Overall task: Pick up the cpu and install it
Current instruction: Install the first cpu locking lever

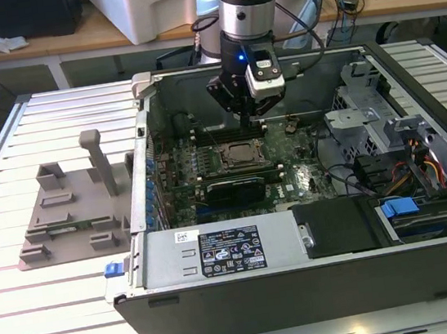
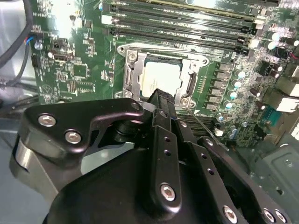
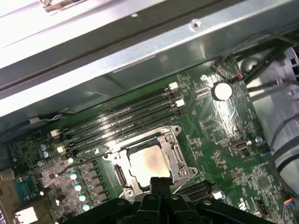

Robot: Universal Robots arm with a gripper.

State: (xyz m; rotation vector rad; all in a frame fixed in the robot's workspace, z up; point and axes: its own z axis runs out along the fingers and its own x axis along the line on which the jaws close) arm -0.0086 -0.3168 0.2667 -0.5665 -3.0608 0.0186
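**Case and surroundings.** An open computer case (image 1: 305,288) is laid on its side on the slatted table (image 1: 54,321). A grey fixture tray (image 1: 65,212) is set on the table at the exterior view's left, just beside the case wall.

**Arm.** The arm is reached down into the case. The gripper (image 1: 246,108) is held above the motherboard (image 1: 205,149), close over the socket area.

**Task item.** The cpu (image 1: 242,154) is found lying flat inside the metal socket frame (image 3: 172,148), silvery top upward. It is recorded in both wrist views: cpu (image 2: 159,77), cpu (image 3: 148,163). Rows of memory slots (image 3: 121,116) are noted just beside the socket.

**Fingers.** The fingers (image 3: 155,186) are drawn together, narrow, and nothing is held between them. In the second wrist view the gripper (image 2: 163,95) tip is placed over the cpu, overlapping the near edge of its top. Contact with the frame appears possible but cannot be confirmed.
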